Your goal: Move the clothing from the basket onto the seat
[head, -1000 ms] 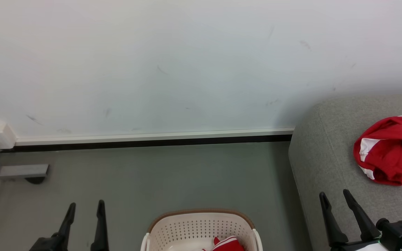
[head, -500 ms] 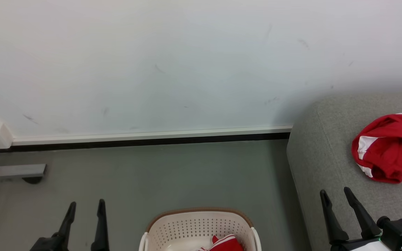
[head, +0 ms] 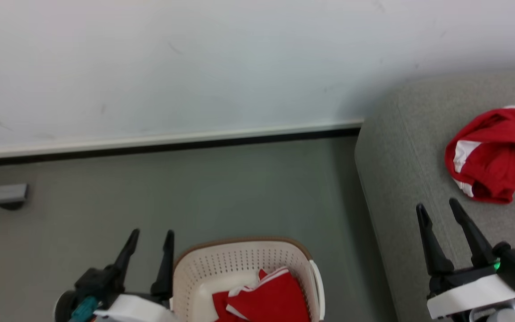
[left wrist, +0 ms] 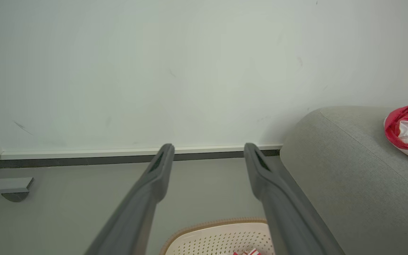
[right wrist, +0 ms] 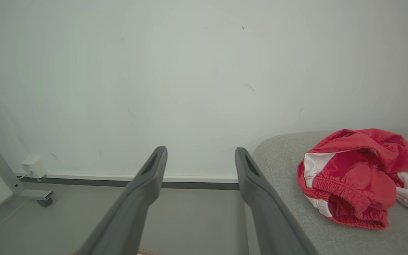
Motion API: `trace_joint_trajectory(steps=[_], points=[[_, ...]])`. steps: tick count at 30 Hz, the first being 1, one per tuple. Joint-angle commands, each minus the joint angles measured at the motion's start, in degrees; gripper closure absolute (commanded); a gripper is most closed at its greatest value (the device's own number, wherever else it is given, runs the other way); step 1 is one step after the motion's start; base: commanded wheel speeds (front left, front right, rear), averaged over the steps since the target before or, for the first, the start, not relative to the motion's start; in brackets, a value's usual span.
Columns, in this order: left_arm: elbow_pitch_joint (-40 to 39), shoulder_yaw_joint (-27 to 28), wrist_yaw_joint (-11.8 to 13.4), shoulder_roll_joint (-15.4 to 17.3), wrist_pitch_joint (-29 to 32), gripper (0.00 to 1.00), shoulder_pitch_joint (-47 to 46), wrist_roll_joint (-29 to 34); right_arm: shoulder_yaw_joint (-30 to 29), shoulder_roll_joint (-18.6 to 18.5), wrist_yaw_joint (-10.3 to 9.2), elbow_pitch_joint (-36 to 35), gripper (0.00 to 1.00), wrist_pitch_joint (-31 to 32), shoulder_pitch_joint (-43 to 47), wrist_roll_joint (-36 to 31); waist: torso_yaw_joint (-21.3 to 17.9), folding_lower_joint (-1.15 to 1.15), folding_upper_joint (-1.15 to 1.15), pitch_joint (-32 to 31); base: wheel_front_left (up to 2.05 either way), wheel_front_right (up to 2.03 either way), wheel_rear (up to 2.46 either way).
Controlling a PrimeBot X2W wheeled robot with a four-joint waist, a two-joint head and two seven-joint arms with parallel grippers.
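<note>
Both claws are hanging wide open right now, gripping nothing. The left gripper point(head: 152, 235) is hovering just beside the left wall of the basket point(head: 239, 264), fingers pointing toward the far wall. The right gripper point(head: 436, 205) is floating over the near part of the seat point(head: 400, 170). Inside the basket a red-and-white garment point(head: 266, 299) is lying loosely folded, and another red garment point(head: 490, 152) is sitting bunched up on the seat, far right. So I'm guessing the step in hand is reaching into the basket for that remaining piece.

How I'd be doing it: bringing the left gripper over the brown rim and coming down from above, not sideways. It's so close to the basket's side that a sideways move could be shoving the whole thing across the floor point(head: 239, 188). I'd be aiming for a raised fold near the striped edge and pinching plenty of fabric. Then lifting straight up until the cloth is clearing the rim before swinging right, and dropping it well in from the seat's rounded edge so it isn't sliding off.
</note>
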Motion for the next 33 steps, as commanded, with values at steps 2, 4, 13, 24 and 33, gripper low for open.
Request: trace_joint_trajectory(steps=[2,4,13,24,33], points=[[2.23,-0.99,-0.53,-0.14,0.04,0.0,-2.71,0.04,-0.17,-0.21,-0.13,-0.68,0.0,-0.4,-1.89,-0.58,-1.73,-0.01,0.0,4.47,0.0,0.0,0.0],[5.01,-2.54,-1.05,-0.14,0.49,0.0,-5.75,0.24,-0.62,-0.02,-0.13,-1.51,0.0,-0.4,-3.43,-0.62,-2.31,-0.01,0.0,6.86,0.0,0.0,0.0],[21.69,-8.84,-2.78,0.11,3.94,0.0,-19.01,-2.31,-4.15,0.76,-0.13,-5.66,0.0,-0.29,-8.18,-0.25,-5.16,-0.01,0.0,16.22,0.0,0.0,0.0],[40.83,-19.14,-2.82,1.93,6.27,0.0,-32.8,-4.19,-7.41,2.03,-0.13,-13.0,0.0,-0.28,-13.1,0.47,-9.04,-0.01,0.0,27.47,0.0,0.0,0.0],[50.73,-25.91,-2.83,2.99,7.38,0.0,-40.86,-5.41,-7.9,4.81,-0.13,-18.2,0.0,-0.29,-16.2,3.0,-11.01,-0.01,0.0,35.04,0.0,0.0,0.0]])
